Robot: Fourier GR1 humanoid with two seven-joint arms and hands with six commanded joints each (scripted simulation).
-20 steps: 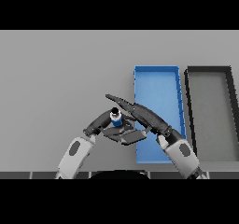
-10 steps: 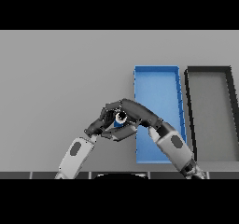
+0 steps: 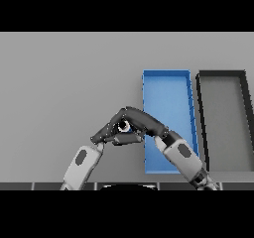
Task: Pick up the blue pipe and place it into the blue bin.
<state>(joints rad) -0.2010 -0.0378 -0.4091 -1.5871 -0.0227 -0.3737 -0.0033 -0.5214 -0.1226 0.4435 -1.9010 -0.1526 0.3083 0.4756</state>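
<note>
While both hands meet over the table [image 3: 59,83], the blue pipe [image 3: 124,127] sits in the small gap between them, only a round blue-and-white end of it showing. The right hand [image 3: 141,120] arches over it from the right, its fingers curled down around the pipe, so it appears to have hold of it. The left hand [image 3: 110,132] comes in from the lower left with its fingers lying fairly straight against the pipe's near and left side, more a support than a grasp, though so much overlaps here that I cannot be sure which hand carries the weight.

Because only the end of the pipe is visible, its long axis cannot be told with confidence; it seems to point roughly up toward the view.

The blue bin [image 3: 166,75] lies partly beneath the right wrist and forearm, its left wall crossed by that hand, and its long side runs away from the robot. A black bin [image 3: 221,74] stands beyond it, further right. The right hand is the nearer to the blue bin, so the coming move is likely a short carry to the right, over the bin's left wall.

No brand, label or writing can be read anywhere.
</note>
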